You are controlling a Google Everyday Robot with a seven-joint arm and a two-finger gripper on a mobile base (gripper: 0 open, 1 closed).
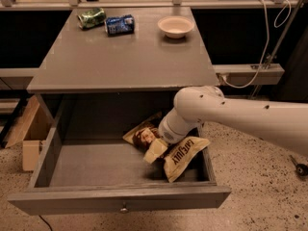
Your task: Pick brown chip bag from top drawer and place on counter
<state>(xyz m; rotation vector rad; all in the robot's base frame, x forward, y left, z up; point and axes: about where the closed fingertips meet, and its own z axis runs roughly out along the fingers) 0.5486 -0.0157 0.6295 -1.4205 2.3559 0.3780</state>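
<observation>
The top drawer (96, 198) stands pulled open below the counter (125, 57). The brown chip bag (182, 155) lies in the drawer's right part, its dark brown middle towards the back and a tan lettered end towards the front right. My white arm reaches in from the right. My gripper (156, 150) is low in the drawer, right on top of the bag's middle. The arm's wrist hides part of the bag.
On the counter's far edge lie a crushed green can (91, 17), a crushed blue can (120, 24) and a white bowl (175, 26). A cardboard box (30, 134) stands on the floor left of the cabinet. A cable and rail run at the right.
</observation>
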